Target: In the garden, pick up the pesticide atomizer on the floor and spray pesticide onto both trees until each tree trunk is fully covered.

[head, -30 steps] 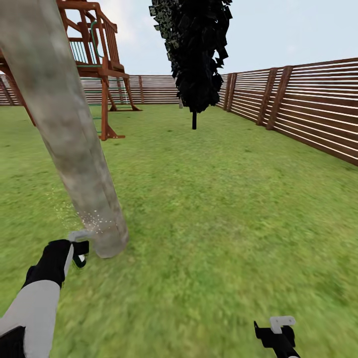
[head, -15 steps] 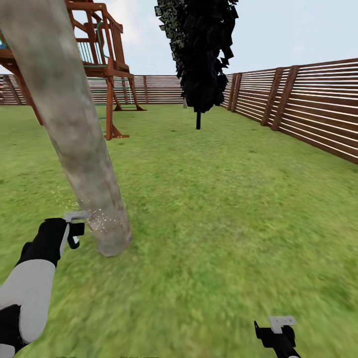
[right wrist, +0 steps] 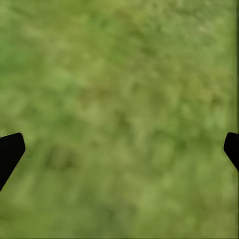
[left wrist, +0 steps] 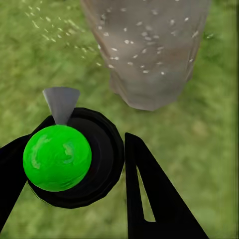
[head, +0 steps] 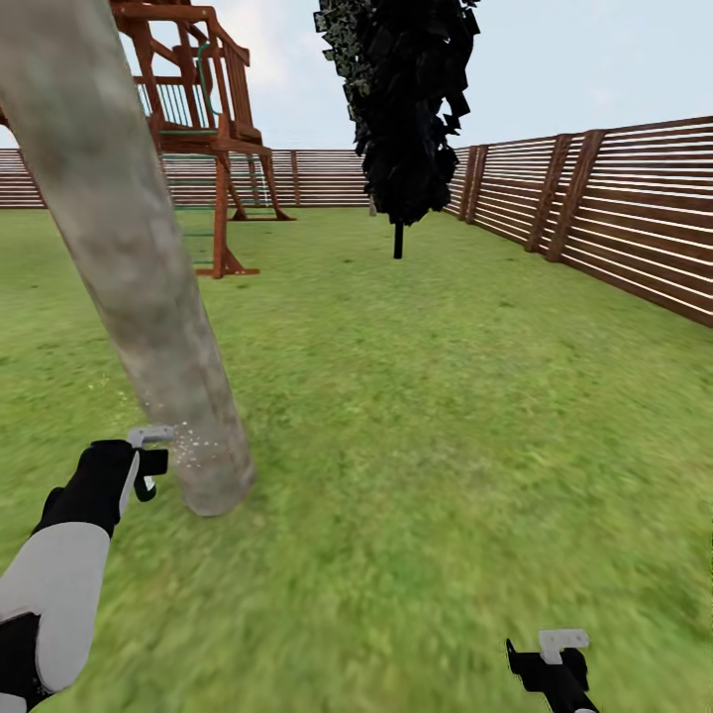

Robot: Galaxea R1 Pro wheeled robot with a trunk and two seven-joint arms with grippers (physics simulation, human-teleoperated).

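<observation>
Lawn (head: 446, 416) at frame centre. Left gripper (left wrist: 94, 164) clamped the sprayer (left wrist: 57, 157), raised since a second ago, specks (head: 193, 448) on the trunk (head: 139, 287) base only. Right gripper (right wrist: 119, 149) was wide, empty.

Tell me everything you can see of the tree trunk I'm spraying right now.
The tree trunk is a thick, smooth column of mottled beige-grey bark, bare, leaning left toward the top in the head view. Its base flares slightly and stands in the grass lawn. Whitish pesticide specks dot its lower part and drift beside it; higher up the bark looks unspeckled. The left pincer holds the atomizer, nozzle aimed at the base, close but apart. Nothing else touches it.
</observation>
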